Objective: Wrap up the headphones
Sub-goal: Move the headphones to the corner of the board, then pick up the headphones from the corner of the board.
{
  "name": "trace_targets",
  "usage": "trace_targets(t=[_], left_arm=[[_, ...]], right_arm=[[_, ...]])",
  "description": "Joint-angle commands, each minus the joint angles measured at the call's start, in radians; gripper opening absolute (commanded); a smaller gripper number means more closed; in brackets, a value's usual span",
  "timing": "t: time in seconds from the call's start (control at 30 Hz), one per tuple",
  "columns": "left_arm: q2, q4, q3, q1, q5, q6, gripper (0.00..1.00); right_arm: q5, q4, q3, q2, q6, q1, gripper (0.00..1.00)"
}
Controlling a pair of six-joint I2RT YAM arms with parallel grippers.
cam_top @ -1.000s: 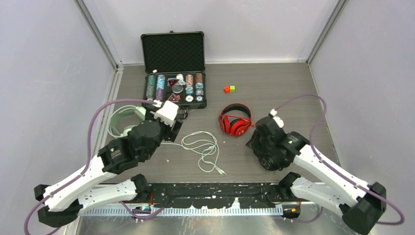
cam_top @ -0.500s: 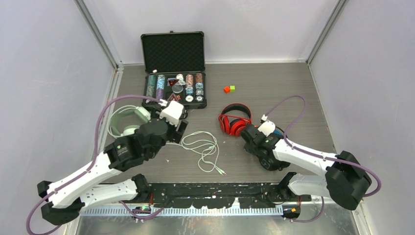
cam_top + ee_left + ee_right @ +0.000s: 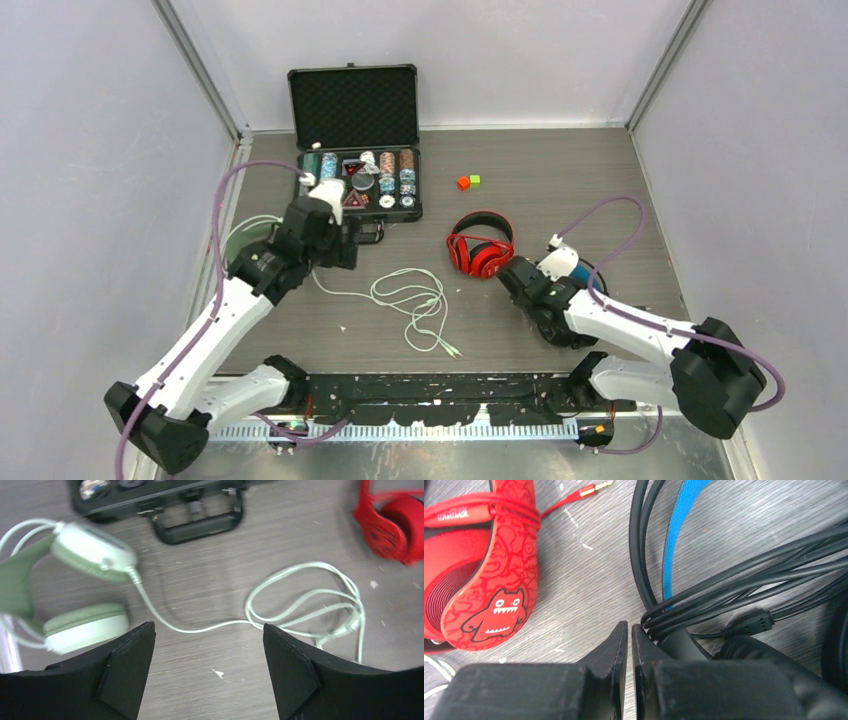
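Observation:
The mint-green headphones [image 3: 90, 555] lie at the left, partly hidden under my left arm in the top view [image 3: 245, 240]. Their pale cable [image 3: 410, 300] runs loose in loops over the table [image 3: 300, 595]. My left gripper [image 3: 345, 250] hovers open and empty above the cable near the earcups [image 3: 207, 627]. The red headphones [image 3: 480, 250] lie at mid-table [image 3: 489, 595]. The black headphones with the blue inner headband [image 3: 679, 530] and a bundle of black cable [image 3: 734, 590] lie under my right arm [image 3: 565, 325]. My right gripper [image 3: 512, 283] is shut and empty, low beside that cable [image 3: 630, 626].
An open black case of poker chips [image 3: 355, 150] stands at the back left, its handle [image 3: 200, 522] facing the mint headphones. A red cube [image 3: 463, 183] and a green cube [image 3: 475, 179] lie behind the red headphones. Grey walls close both sides.
My left arm has come lower and turned, uncovering more of the mint cable. My right arm has dropped low beside the black headphones and shifted slightly right.

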Motion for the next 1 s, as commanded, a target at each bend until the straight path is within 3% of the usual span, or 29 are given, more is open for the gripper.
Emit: trace_targets(t=[0.0,0.13,0.33,0.43,0.6,0.8,0.97], left_arm=[[0.020,-0.079,0.060,0.204,0.051,-0.067,0.81],[0.020,-0.059,0.029,0.435,0.116,-0.191,0.81],[0.026,-0.030,-0.017,0.721,0.045,-0.411,0.76],[0.069,-0.024,-0.015,0.803,-0.028,-0.479,0.75],[0.173,0.021,-0.037,0.897,-0.010,-0.592,0.79],[0.361,-0.041,0.010,0.907,0.011,-0.653,0.85],[0.407,-0.031,0.008,0.906,0.026,-0.678,0.85]], right_arm=[[0.075,-0.034,-0.005,-0.070,-0.039,-0.028,0.14],[-0.056,-0.032,0.048,-0.171,-0.155,-0.024,0.20],[-0.183,-0.046,0.111,-0.350,-0.260,-0.021,0.27],[-0.264,-0.056,0.144,-0.416,-0.294,-0.022,0.31],[-0.337,-0.078,0.184,-0.482,-0.326,-0.021,0.46],[-0.307,-0.145,0.235,-0.554,-0.367,-0.021,0.48],[-0.273,-0.165,0.260,-0.597,-0.396,-0.022,0.49]])
